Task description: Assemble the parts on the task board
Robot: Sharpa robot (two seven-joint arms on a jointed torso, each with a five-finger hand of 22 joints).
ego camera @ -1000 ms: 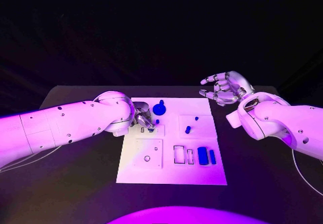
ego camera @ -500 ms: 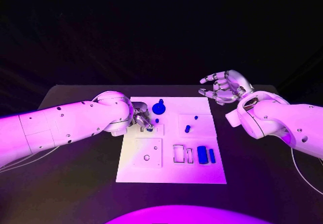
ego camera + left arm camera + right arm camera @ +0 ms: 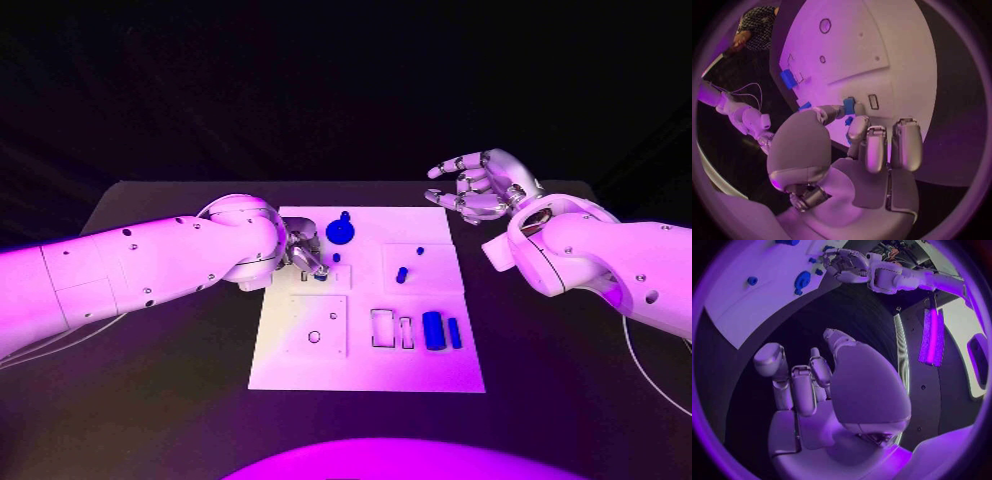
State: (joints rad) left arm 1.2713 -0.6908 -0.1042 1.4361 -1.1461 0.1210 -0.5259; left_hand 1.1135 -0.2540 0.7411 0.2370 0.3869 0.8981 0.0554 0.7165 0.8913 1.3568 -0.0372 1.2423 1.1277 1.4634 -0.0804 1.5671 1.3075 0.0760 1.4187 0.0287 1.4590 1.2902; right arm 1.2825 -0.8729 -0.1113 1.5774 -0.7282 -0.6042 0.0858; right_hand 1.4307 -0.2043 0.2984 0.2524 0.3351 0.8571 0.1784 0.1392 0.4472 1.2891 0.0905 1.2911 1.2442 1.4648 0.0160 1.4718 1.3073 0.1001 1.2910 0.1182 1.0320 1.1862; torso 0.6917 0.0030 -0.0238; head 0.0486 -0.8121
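The white task board lies in the middle of the black table. My left hand hovers low over the board's far left part. In the left wrist view its thumb and a finger pinch a small blue part beside a narrow slot. A round blue part stands just beyond that hand. Two small blue parts sit on the far right plate. My right hand hangs above the table past the board's far right corner, fingers bent and apart, holding nothing.
Two blue blocks lie beside rectangular recesses on the board's near right. A plate with a round hole is at the near left. Dark table surrounds the board on every side.
My left hand's fingers have shifted slightly over the far left of the board. The right hand has stayed where it was.
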